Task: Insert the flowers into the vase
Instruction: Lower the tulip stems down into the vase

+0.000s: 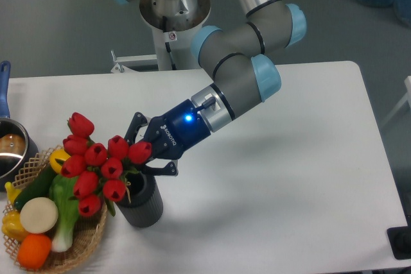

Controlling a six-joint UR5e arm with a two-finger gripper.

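Note:
The flowers (97,162), a bunch of red tulip buds on green stems, lean to the left over the vase (145,205). The vase is a dark grey ribbed cylinder standing upright near the table's front left. My gripper (146,149) sits just above the vase's mouth, shut on the flowers' stems. The buds hide the grip point. The lower stem ends appear to reach into the vase's mouth. Some buds overhang the basket to the left.
A woven basket (88,240) of toy vegetables touches the vase's left side. A steel pot (9,149) with a blue handle stands at the left edge. The arm's base (173,11) is at the back, and the arm stretches over the table's middle.

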